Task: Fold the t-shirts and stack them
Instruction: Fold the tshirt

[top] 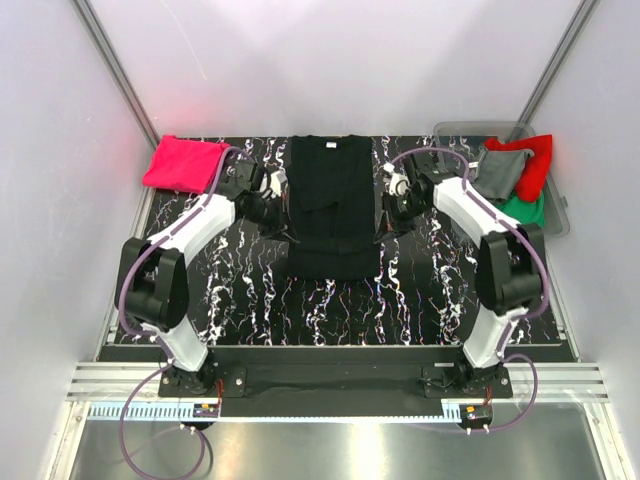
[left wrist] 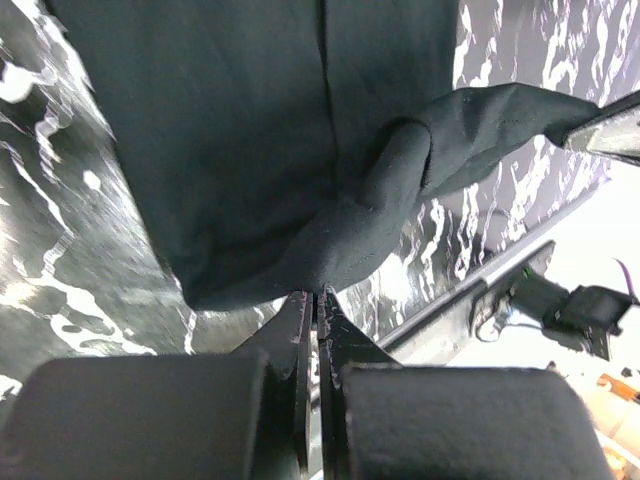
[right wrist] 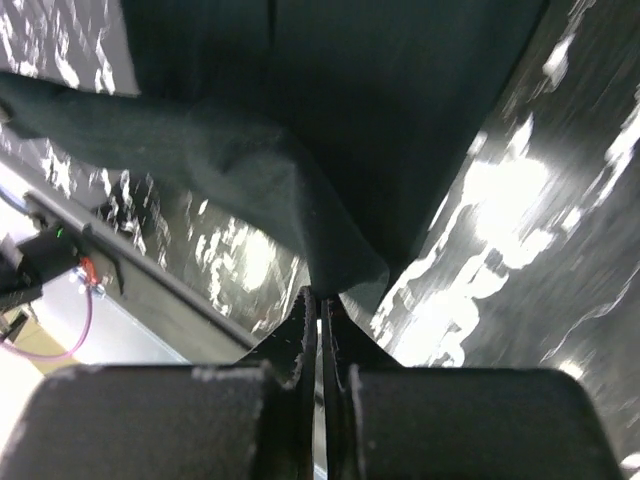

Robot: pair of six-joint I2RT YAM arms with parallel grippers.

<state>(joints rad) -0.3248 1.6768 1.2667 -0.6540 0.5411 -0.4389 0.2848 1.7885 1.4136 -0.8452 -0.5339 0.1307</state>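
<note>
Left hand [left wrist: 318,293] and right hand [right wrist: 320,293] both pinched shut, angled inward.

Black-jointed white arms [top: 203,222], purple cables [top: 430,151]

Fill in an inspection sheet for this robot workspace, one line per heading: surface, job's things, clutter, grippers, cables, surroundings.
Surface: black table with white marbling.
Job's things: black t-shirt spread mid-table, collar at the far side. The pink-red t-shirt lies at the far left corner. A grey tee, red tee and green tee are heaped in a clear bin at the far right.
Clutter: nothing seen.
Grippers: left gripper and right gripper are each shut on a lower edge of the black t-shirt.
Cables: purple cables run along both arms and loop by the bases.
Surroundings: white walls, metal posts.
</note>
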